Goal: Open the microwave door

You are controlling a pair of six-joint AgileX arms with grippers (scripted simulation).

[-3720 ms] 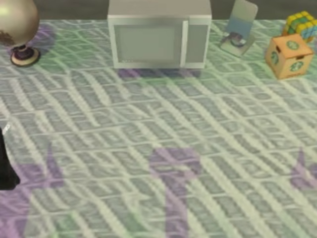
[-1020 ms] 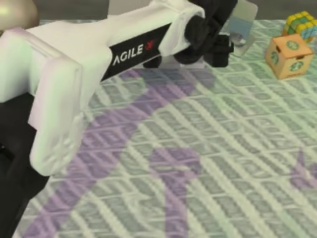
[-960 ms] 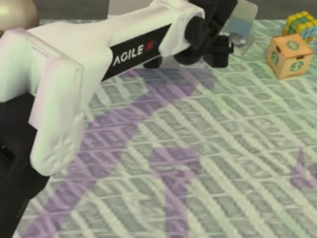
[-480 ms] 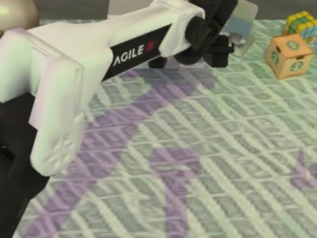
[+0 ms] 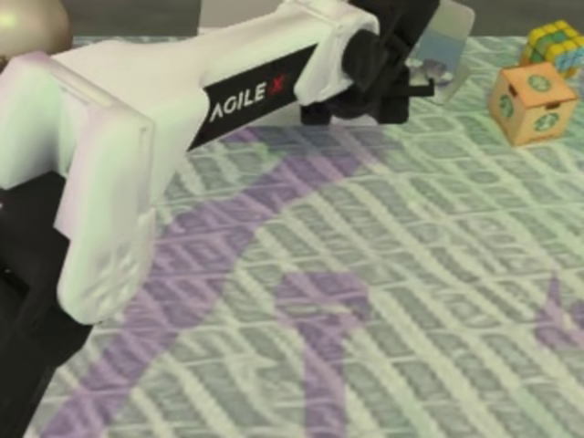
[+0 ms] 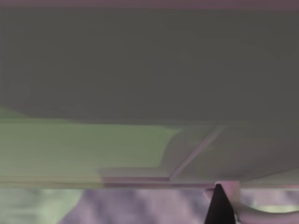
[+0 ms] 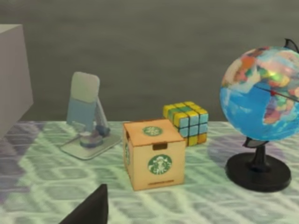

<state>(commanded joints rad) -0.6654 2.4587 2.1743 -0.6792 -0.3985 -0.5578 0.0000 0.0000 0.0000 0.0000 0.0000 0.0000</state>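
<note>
Patterned table (image 5: 438, 274) with plenty of bare cloth in front of the microwave. Microwave (image 5: 233, 13) at the back edge, almost wholly covered from above by the left arm (image 5: 182, 100), which reaches slantwise across it.

Microwave door (image 6: 70, 144) fills the left wrist view, very close and face-on, with a seam running beside it. Looks shut or barely ajar; hard to say which.

Left tool (image 5: 379, 78) sits at the microwave's right front, by the door's free edge, opposite the hinge. Cannot tell whether apart or together. Likely calls for a pull forward and round to the left.

Right tool (image 7: 93, 210) parked to the right of the microwave; state likewise not readable.

Phone stand (image 5: 447, 41) just right of the microwave, orange cube (image 5: 531, 102) farther right.
</note>
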